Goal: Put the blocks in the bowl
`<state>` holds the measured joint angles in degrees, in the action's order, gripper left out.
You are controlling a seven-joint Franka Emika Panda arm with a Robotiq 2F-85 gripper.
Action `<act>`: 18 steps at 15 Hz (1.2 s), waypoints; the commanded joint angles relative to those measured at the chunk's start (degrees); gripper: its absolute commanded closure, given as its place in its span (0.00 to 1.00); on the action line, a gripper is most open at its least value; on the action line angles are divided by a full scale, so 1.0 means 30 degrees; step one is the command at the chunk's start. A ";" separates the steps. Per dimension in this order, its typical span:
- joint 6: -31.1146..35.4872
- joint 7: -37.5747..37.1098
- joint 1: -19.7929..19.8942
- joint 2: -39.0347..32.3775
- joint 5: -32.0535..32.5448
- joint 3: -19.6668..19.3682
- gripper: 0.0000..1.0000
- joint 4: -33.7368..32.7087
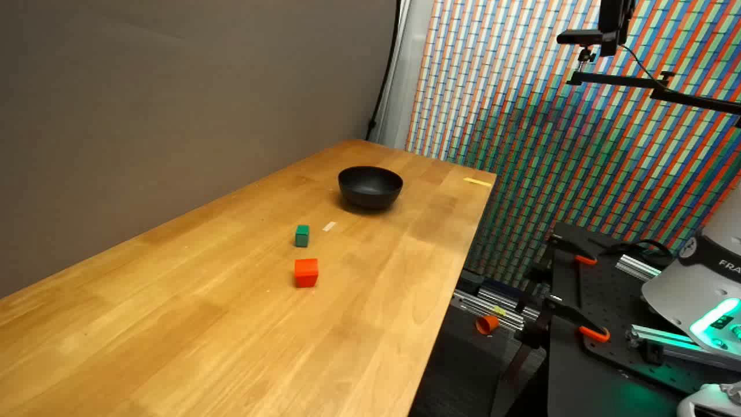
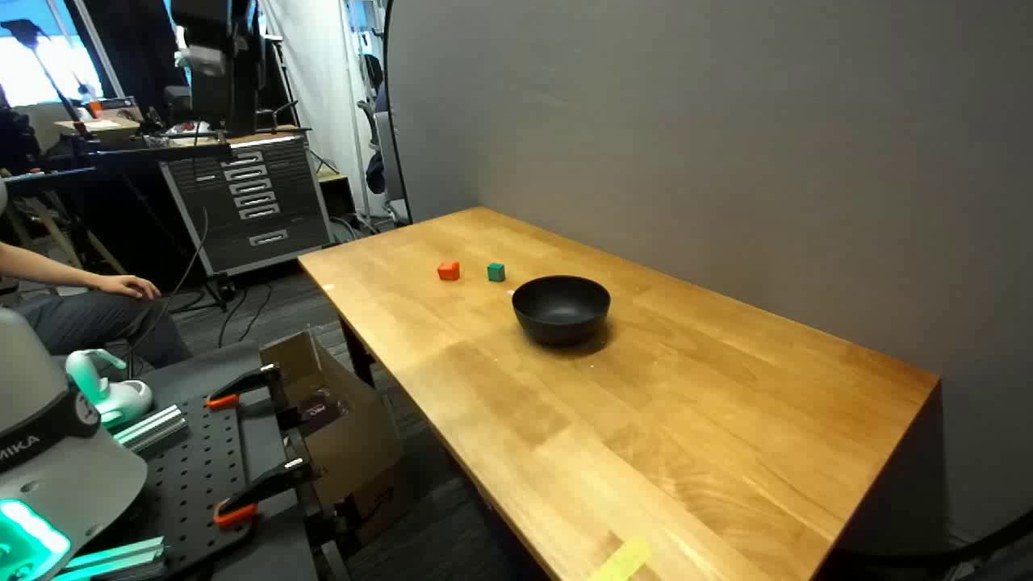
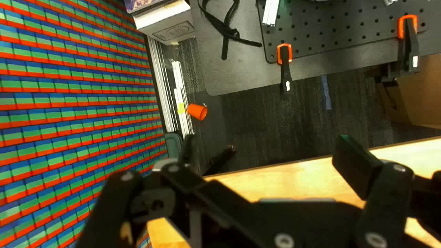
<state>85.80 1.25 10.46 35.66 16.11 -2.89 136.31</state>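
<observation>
The red-orange block [image 1: 306, 273] lies on the wooden table in both exterior views [image 2: 449, 271]. The green block [image 1: 302, 236] stands close to it, nearer the bowl, and also shows in an exterior view [image 2: 495, 272]. The black bowl [image 1: 370, 188] sits upright on the table; in an exterior view [image 2: 561, 311] its visible inside is empty. My gripper [image 3: 267, 146] is open in the wrist view, its fingers wide apart with nothing between them. It is above the table's edge, away from blocks and bowl, which are out of the wrist view.
The wooden table [image 1: 231, 324] stands against a grey wall [image 2: 726, 161]. The robot's black base plate [image 3: 330, 31] with orange-tipped clamps is across a floor gap. An orange cup [image 3: 197, 112] lies on the floor. A person's hand [image 2: 127, 286] is beside the base.
</observation>
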 commanded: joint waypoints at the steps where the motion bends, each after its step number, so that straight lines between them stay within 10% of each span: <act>1: -0.0090 -0.0234 -0.0538 -0.0004 0.0174 -0.0403 0.00 -0.0090; 9: -0.0092 -0.0236 -0.0539 0.0041 0.0176 -0.0400 0.00 -0.0268; 18: 0.8255 0.2986 -0.4474 -0.7391 -0.7073 -0.0175 0.00 -0.0315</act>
<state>104.64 5.24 0.58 22.58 0.50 -4.28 137.98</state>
